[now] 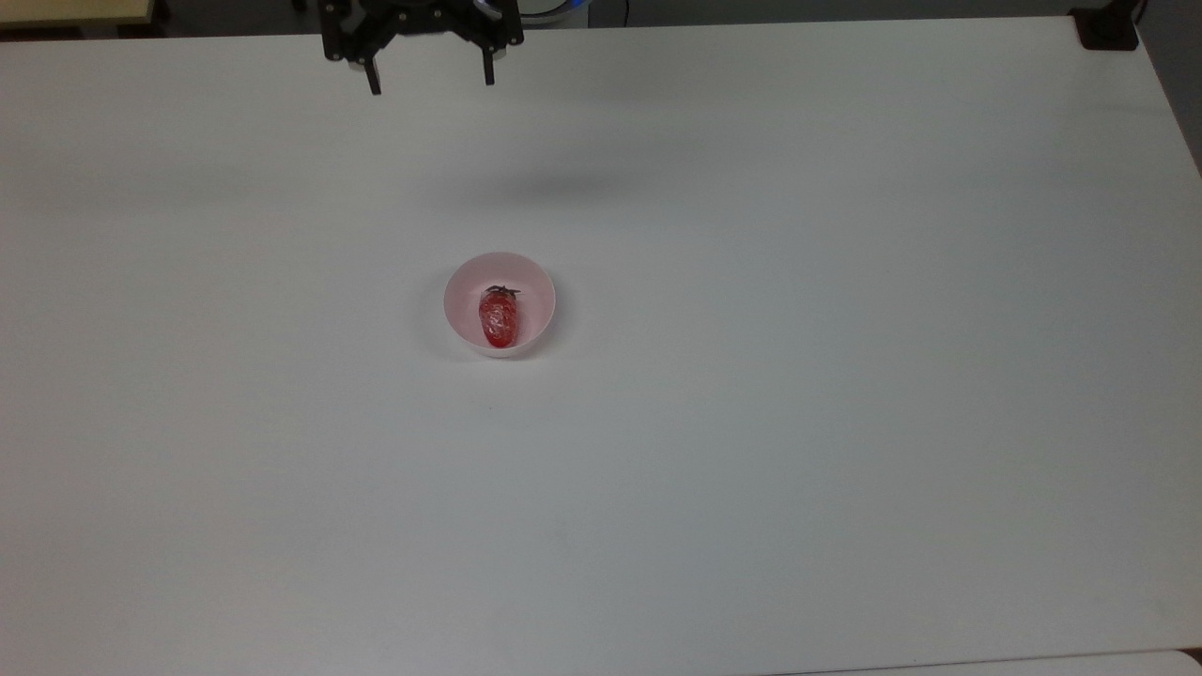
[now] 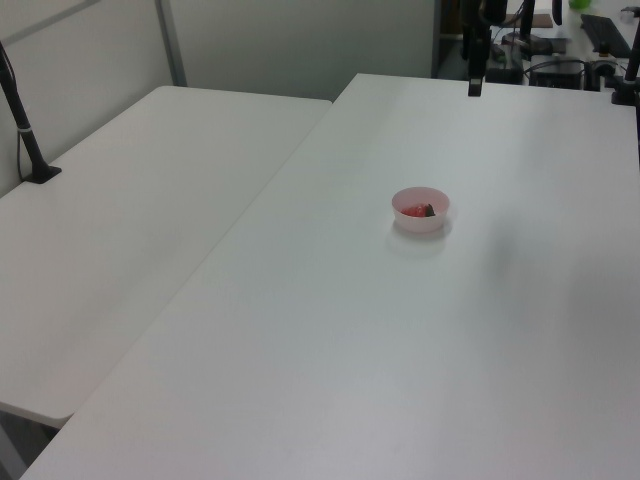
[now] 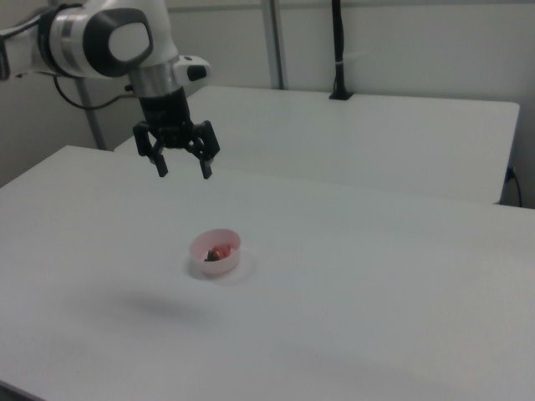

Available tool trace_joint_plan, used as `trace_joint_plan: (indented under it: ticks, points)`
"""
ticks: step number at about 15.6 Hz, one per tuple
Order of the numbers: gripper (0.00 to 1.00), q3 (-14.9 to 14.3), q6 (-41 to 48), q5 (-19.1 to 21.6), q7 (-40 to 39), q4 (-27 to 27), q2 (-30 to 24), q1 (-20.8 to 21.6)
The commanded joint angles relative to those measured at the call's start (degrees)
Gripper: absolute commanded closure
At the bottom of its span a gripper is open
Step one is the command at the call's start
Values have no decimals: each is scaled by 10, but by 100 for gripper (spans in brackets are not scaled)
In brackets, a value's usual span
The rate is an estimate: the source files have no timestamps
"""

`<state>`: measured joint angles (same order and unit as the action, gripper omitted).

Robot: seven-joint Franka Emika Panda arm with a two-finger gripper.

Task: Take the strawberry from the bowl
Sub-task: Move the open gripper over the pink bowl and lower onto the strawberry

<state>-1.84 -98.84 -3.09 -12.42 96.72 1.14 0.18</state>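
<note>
Gripper hanging in the air with nothing in it, strawberry sitting in the bowl.

So the strawberry (image 1: 499, 319) is lying down inside the little pink bowl (image 1: 467, 282), green cap pointing toward the top view's upper edge, red tip toward the bottom edge. The bowl sits out on the big white table (image 1: 845, 376), nothing else near it. The gripper (image 1: 431, 84) is up by the table's far edge in the top view, well apart from the bowl, fingers spread wide and holding nothing. From the right view you can see the gripper (image 3: 182, 170) pointing straight down off the white arm (image 3: 100, 38), hovering well above the tabletop, up and to the right view's left of the bowl (image 3: 224, 254). A second white table (image 2: 120, 230) butts up alongside.
</note>
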Motion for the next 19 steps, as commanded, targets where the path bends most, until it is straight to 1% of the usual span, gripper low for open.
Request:
trace_joint_plan:
  ticks: [1,2,4,6,8,9,10,11,12,13,15,17,19]
  points:
    - [0,-3,-41,-19,16,7,32,-4]
    - [0,-3,-46,-24,57,11,41,-4]
    - [0,1,-84,-49,126,40,60,0]
    - [1,3,-134,-50,164,64,76,3]
    - [3,5,-157,-47,239,67,108,6]
    - [6,7,-161,-48,278,67,125,16]
    - [13,8,-170,-51,330,67,140,28]
    - [18,9,-180,-52,352,67,148,29]
    - [24,10,-195,-48,359,67,153,28]
    - [28,10,-209,-46,360,66,162,28]
    - [29,10,-228,-41,363,61,187,28]
    - [29,10,-244,-42,388,56,196,28]
    - [30,11,-247,-45,394,53,202,29]
